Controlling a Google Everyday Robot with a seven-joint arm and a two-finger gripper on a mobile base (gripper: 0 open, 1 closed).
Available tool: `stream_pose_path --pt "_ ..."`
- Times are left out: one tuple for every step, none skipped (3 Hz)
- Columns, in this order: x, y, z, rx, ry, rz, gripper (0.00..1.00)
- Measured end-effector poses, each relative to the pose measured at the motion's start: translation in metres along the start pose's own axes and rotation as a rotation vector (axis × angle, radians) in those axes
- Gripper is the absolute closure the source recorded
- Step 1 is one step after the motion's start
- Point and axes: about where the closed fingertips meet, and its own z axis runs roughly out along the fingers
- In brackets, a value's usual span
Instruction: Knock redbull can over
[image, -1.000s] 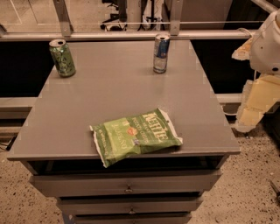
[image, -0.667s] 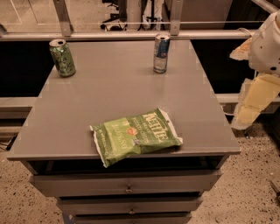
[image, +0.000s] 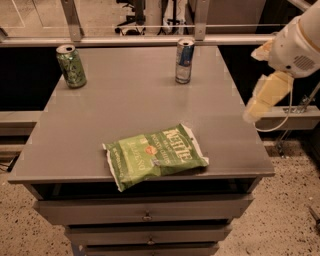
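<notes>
**Status: redbull can upright, knock not yet made**

Progress: nothing of the task is done as far as I can see. The redbull can (image: 184, 61), a slim tall metal can with blue and silver panels and a silver top, stands upright near the far edge of the flat grey cabinet top (image: 125, 110), right of centre. My gripper (image: 266, 98), cream-coloured on the white arm, hangs off the right side of the cabinet, well apart from the can and touching nothing. It is fully open.

Left to do, as I judge it: reach the can, then push it sideways until it tips.

Count:
- cans: two, the redbull can and one wider green metal can (image: 71, 66), upright at the far left corner
- green crinkled chip bag (image: 155, 156): one, lying flat near the front edge
- grippers: one
</notes>
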Motion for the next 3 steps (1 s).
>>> stream_pose_path --pt "-0.03 -0.076 0.044 0.074 -0.153 0.061 0.0" --pt "-0.053 -0.121 0.073 0.12 -0.236 0.086 0.0" --pt "-0.076 -0.146 0.101 0.106 -0.344 0.126 0.0"
